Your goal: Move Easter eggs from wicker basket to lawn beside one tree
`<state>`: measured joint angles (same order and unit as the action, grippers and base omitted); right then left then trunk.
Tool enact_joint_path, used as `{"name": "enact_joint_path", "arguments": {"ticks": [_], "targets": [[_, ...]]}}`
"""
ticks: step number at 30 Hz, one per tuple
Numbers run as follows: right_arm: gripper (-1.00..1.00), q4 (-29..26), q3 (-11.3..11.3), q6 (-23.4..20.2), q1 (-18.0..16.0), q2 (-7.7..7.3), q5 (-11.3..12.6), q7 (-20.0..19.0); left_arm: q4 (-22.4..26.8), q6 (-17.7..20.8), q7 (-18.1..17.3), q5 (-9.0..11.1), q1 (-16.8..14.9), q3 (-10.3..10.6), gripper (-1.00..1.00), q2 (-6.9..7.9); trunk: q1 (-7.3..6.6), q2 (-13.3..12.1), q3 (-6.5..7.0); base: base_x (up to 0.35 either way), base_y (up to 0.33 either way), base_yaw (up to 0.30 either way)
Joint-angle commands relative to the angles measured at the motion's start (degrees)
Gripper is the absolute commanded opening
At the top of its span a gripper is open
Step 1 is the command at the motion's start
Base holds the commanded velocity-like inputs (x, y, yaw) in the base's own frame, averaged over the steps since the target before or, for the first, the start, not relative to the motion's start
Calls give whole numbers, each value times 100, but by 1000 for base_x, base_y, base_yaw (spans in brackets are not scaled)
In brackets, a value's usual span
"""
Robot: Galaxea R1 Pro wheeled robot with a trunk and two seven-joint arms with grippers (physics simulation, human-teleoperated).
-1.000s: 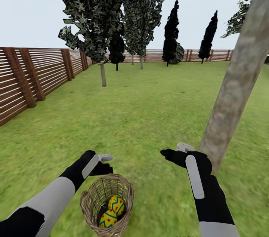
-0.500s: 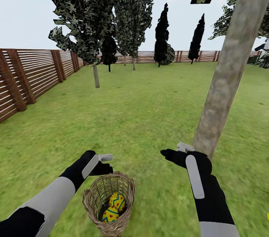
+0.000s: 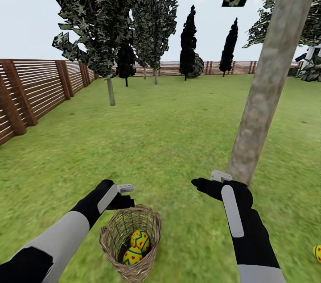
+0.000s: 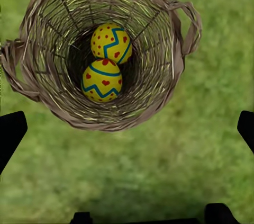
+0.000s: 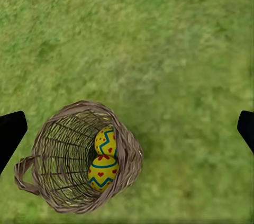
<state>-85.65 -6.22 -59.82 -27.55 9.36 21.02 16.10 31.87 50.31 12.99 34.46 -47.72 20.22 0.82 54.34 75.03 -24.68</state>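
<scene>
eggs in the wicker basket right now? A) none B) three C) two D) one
C: the left wrist view looks straight down into the wicker basket and shows two Easter eggs, one beside the other; a third egg lies on the lawn at the head view's right edge.

two eggs in basket, tree right, maybe third egg beyond
</scene>
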Motion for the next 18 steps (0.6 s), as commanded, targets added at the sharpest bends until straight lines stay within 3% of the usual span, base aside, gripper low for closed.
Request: {"name": "enact_joint_path", "arguments": {"ticks": [1, 13, 18], "targets": [[100, -5, -7, -18, -5, 5, 60, 51, 8, 11, 46, 62, -6, 43, 100, 19, 0, 4, -7, -2, 4, -3], [100, 28, -2, -18, -5, 5, 58, 45, 9, 149, 84, 61, -21, 35, 100, 178, 0, 4, -7, 0, 1, -1], [100, 31, 2, -18, -5, 5, 60, 43, 5, 155, 78, 60, -26, 35, 100, 253, 110, 205, -96, 0, 0, 0]]}}
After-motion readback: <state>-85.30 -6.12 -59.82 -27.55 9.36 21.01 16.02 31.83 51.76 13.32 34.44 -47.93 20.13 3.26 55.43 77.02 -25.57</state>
